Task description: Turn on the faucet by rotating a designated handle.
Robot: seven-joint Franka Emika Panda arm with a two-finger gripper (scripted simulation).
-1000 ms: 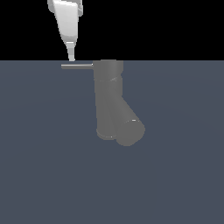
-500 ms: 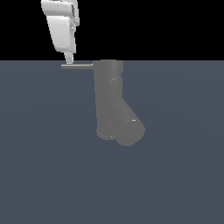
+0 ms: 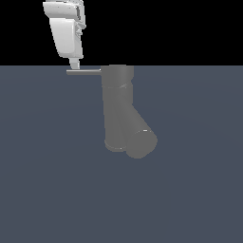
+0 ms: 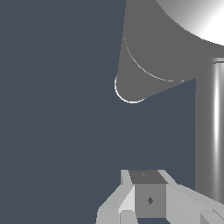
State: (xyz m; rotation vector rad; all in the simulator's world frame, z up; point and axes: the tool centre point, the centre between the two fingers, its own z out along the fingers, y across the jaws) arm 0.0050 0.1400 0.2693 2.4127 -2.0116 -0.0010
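The handle (image 3: 84, 72) is judged stiff and slim, best pushed near its free end. The gripper (image 3: 74, 64) is seen just above it, its finger spread not discernible.

Dark-grey faucet (image 3: 118, 109) upright w/ stubby angled spout – thin light-grey handle (image 3: 84, 72) sticks sideways from top.

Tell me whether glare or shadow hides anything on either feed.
Exterior view: flat, even light, no cast shadows; the faucet and handle read clearly, with the gripper at the rod's outer end. Wrist view: a blown-out white highlight on the faucet erases surface detail, and a bright streak runs along the handle.
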